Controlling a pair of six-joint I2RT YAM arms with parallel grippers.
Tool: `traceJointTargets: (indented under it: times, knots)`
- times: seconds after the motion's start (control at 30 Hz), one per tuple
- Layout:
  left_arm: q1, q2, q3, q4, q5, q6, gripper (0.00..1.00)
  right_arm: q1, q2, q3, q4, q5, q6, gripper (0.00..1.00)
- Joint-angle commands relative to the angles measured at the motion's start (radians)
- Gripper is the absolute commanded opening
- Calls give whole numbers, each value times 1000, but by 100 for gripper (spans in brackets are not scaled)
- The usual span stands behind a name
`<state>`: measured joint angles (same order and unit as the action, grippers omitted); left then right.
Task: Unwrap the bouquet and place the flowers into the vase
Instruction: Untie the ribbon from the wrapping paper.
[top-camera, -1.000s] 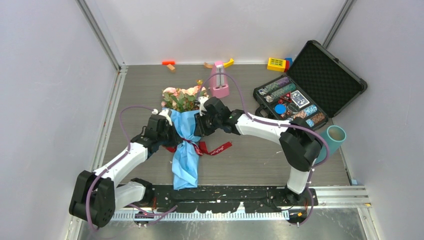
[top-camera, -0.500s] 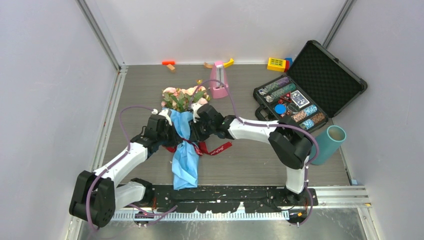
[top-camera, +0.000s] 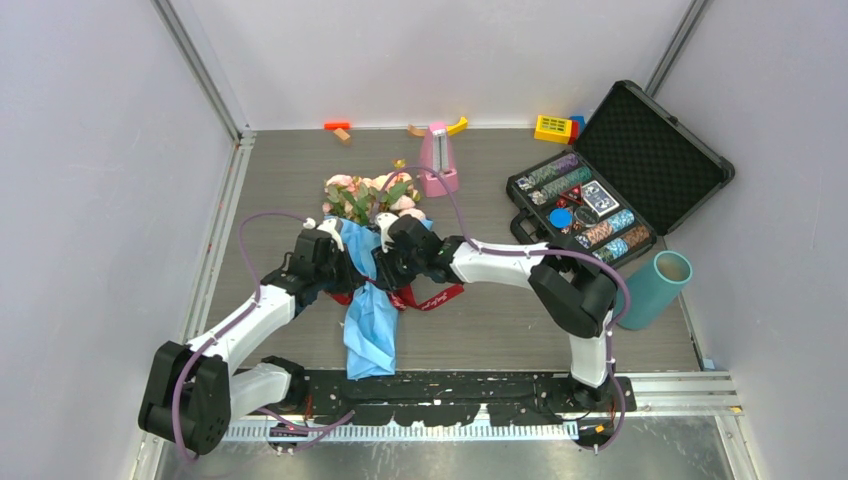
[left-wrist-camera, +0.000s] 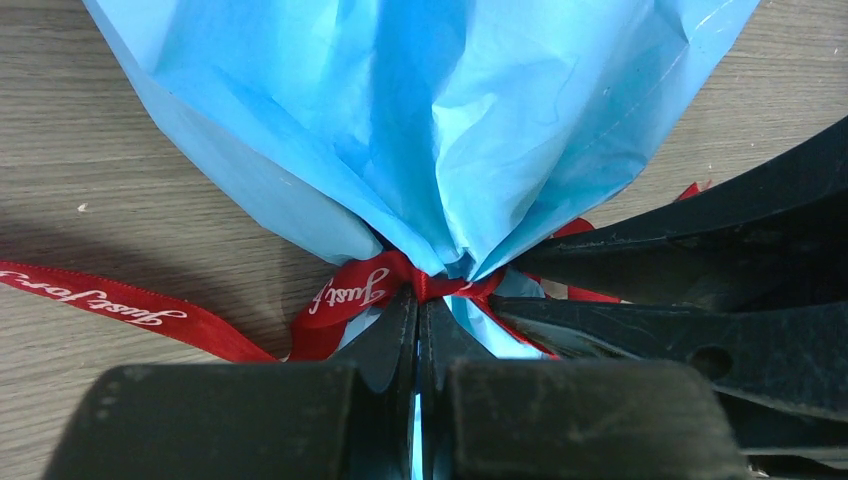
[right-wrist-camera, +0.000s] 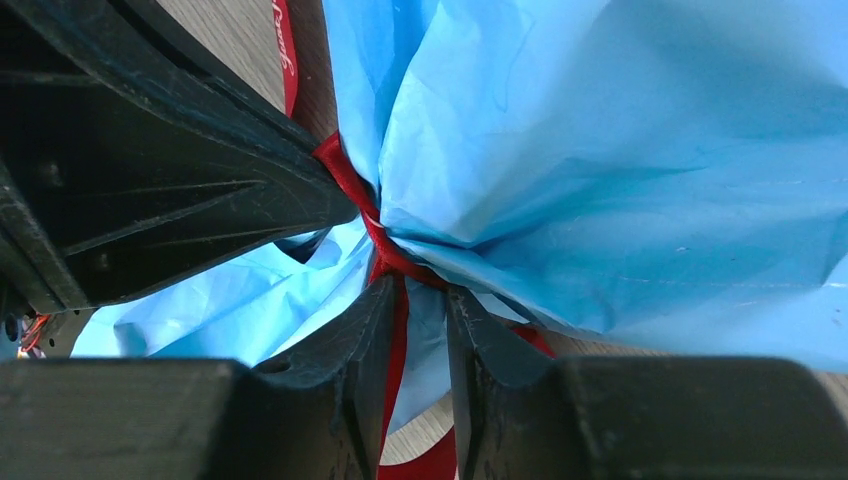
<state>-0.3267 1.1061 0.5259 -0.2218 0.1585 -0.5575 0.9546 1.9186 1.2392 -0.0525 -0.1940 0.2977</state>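
The bouquet lies in the middle of the table, its pink and peach flowers (top-camera: 368, 194) pointing away from the arms and its blue paper cone (top-camera: 370, 318) pointing toward them. A dark red ribbon (left-wrist-camera: 350, 290) ties the neck, and one tail trails to the right (top-camera: 436, 296). My left gripper (left-wrist-camera: 418, 296) is shut, its tips pinching the ribbon knot. My right gripper (right-wrist-camera: 420, 292) comes from the other side, open a little, with a ribbon strand (right-wrist-camera: 398, 330) and blue paper in its gap. The teal vase (top-camera: 655, 288) stands upright at the far right.
An open black case (top-camera: 655, 150) of poker chips sits at the back right. A pink metronome (top-camera: 438, 160) stands just behind the flowers. Small toy blocks (top-camera: 553, 128) and wooden pieces (top-camera: 338, 128) lie along the back wall.
My right gripper has come down a little at the tied neck, close beside the left gripper. The left arm and the bouquet have stayed put.
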Motion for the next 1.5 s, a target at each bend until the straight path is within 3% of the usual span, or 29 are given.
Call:
traceJointTargets:
  times: [0.0,0.2,0.37,0.5,0.63,0.77,1.47]
  knots:
    - [6,-17,11,6,8,12,0,19,8,1,46,27,-31,33]
    - [6,-18,9,6,22,13,0,28,32,7,96,86,-37,42]
    - [6,-16,6,7,31,15,0,29,51,2,134,160,-27,42]
    - [6,-13,6,8,36,16,0,29,57,-9,166,190,-9,32]
    - [6,-17,9,-2,16,10,0,31,36,-37,194,254,3,11]
    - [7,-16,21,-20,-25,-3,0,33,13,-68,211,293,12,1]
    - [83,-10,23,-70,-80,-117,0,35,-104,-218,251,409,129,0]
